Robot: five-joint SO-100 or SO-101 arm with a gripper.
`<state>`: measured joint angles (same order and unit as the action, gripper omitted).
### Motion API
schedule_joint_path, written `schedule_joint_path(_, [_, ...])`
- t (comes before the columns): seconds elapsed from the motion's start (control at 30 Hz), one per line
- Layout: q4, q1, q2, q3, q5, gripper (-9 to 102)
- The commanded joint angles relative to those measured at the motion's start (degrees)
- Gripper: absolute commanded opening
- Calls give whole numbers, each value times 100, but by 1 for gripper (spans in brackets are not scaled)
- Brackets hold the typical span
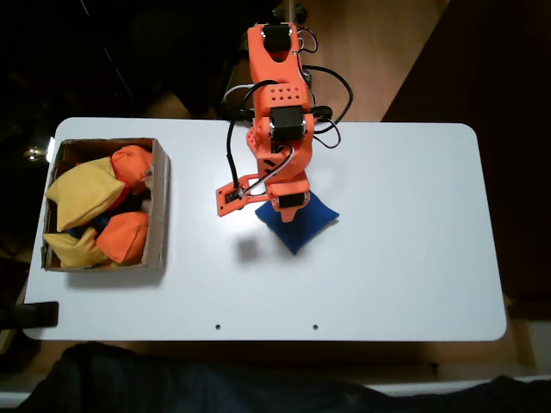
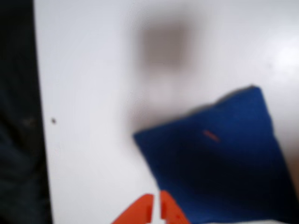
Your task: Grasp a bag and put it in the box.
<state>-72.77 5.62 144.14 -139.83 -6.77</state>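
Blue beanbag (image 1: 301, 225) lies flat on the white table (image 1: 413, 258), roughly mid-table, turned diamond-wise in the fixed view, well right of the cardboard box (image 1: 158, 206). Orange arm (image 1: 280, 103) reaches over the bag's upper-left part, covering that corner. In the wrist view the bag (image 2: 219, 163) is blurred, and the gripper (image 2: 156, 210) tips show at the bottom edge, just beside the bag's lower-left side, fingers nearly together with a thin gap, nothing between them. Box sits at the table's left end, far from the bag, holding yellow beanbags (image 1: 82, 191) and orange beanbags (image 1: 125, 237), with something dark blue between them.
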Motion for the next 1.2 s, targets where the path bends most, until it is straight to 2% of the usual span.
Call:
schedule_joint_path(0.0, [-114, 26, -211, 422, -132, 0])
schedule_joint_path(0.97, [-1283, -202, -2021, 2057, -1591, 0])
schedule_joint_path(1.03, [-1292, -193, -2145, 2101, -1688, 6])
schedule_joint_path(1.17, [-1266, -167, -2382, 2136, -1749, 6])
